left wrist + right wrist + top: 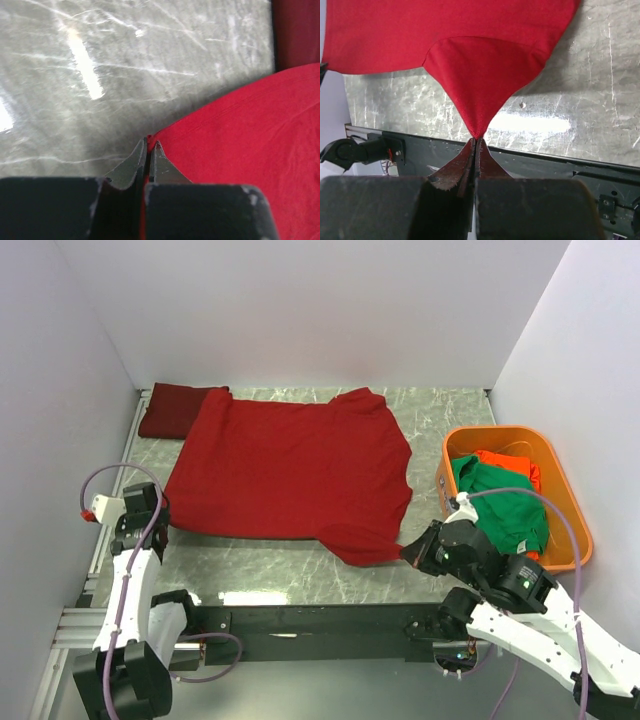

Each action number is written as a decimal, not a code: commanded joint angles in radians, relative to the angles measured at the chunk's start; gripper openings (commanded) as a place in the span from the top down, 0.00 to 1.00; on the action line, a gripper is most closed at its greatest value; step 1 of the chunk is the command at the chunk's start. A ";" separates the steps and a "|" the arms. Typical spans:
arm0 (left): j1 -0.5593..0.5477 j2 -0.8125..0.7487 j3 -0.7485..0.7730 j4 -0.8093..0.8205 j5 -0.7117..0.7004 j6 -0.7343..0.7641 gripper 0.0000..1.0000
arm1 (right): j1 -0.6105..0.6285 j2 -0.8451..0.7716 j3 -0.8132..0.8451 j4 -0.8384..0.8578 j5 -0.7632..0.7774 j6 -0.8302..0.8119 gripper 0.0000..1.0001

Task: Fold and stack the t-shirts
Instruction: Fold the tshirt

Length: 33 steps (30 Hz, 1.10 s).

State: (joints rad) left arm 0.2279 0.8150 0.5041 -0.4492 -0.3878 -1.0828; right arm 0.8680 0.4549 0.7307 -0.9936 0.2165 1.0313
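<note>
The red t-shirt (pixel 290 465) is spread out with its near edge lifted off the surface (pixel 260 575), long axis left to right with the hem leftward, its body stretching away from both claws: the left claw (pixel 150 146) is pinched onto the near hem corner, the right claw (pixel 476 140) onto the near sleeve's tip.

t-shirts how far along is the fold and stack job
Done: one folded dark red shirt, far left. In hand: the spread red shirt, pinched by the left gripper and right gripper. Left: folding it, plus the green shirt and orange shirt in the tub.
</note>
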 commanded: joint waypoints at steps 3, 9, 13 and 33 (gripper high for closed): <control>0.007 -0.086 0.017 -0.092 -0.063 0.000 0.99 | 0.006 -0.022 0.061 -0.068 0.017 -0.004 1.00; 0.005 -0.195 -0.006 -0.164 -0.052 -0.043 0.99 | 0.006 -0.036 0.087 -0.123 0.006 -0.020 1.00; -0.006 -0.241 0.008 -0.209 -0.054 -0.081 0.99 | 0.006 -0.071 0.093 -0.177 0.011 -0.020 1.00; -0.079 0.251 0.121 0.110 0.020 -0.020 0.99 | -0.172 0.534 0.108 0.400 0.068 -0.255 1.00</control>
State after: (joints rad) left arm 0.1711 0.9981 0.5484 -0.4446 -0.3634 -1.0950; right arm 0.7914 0.8951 0.7822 -0.7773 0.2737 0.8761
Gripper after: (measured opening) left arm 0.033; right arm 0.008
